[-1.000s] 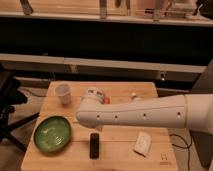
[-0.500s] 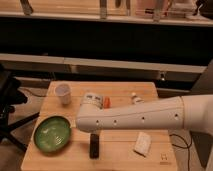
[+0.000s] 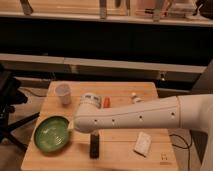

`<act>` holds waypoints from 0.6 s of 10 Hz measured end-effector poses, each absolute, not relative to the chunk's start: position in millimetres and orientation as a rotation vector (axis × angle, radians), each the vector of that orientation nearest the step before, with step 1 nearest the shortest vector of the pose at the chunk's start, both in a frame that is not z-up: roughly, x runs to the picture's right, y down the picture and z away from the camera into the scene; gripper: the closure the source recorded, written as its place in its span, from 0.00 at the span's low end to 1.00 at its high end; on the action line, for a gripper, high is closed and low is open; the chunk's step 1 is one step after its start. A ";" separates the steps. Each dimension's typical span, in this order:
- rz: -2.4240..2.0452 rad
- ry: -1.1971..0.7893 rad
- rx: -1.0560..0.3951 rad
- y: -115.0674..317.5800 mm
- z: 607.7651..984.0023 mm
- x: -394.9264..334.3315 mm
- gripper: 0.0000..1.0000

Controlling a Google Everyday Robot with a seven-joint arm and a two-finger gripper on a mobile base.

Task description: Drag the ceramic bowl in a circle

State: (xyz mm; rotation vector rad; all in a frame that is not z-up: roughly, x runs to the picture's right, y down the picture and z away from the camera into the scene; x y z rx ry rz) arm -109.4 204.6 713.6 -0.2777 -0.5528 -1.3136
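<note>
The ceramic bowl [image 3: 51, 133] sat on the front-left part of the wooden table [image 3: 120, 152], glossy green inside with a darker rim, upright and easily the biggest thing there. The robot's white arm [image 3: 135, 116] came in from the right and stretched across the middle of the table, ending right at the bowl's right-hand edge. The gripper [image 3: 71, 127] was at that rim, low down and looking like it touched or overlapped the edge, but the arm covered most of it, and the gripper was spread wide, not gripping the bowl. A small white cup [image 3: 63, 93] stood behind the bowl toward the back-left corner, well apart from it. Just behind the arm was an orange thing [image 3: 106, 102], and a tiny item [image 3: 135, 98] farther right that was too small to make out. In front of the arm a dark object [image 3: 94, 145] stood near the bowl, with a white packet [image 3: 143, 143] off to the right. A black chair [image 3: 7, 102] was beside the table's left side.
</note>
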 end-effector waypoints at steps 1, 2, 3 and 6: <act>-1.324 -0.562 -0.276 205.8 713.9 -112.5 0.20; -1.336 -0.575 -0.275 207.8 715.5 -116.2 0.20; -1.350 -0.594 -0.275 211.3 718.1 -124.6 0.20; -1.384 -0.635 -0.270 217.1 723.6 -141.9 0.20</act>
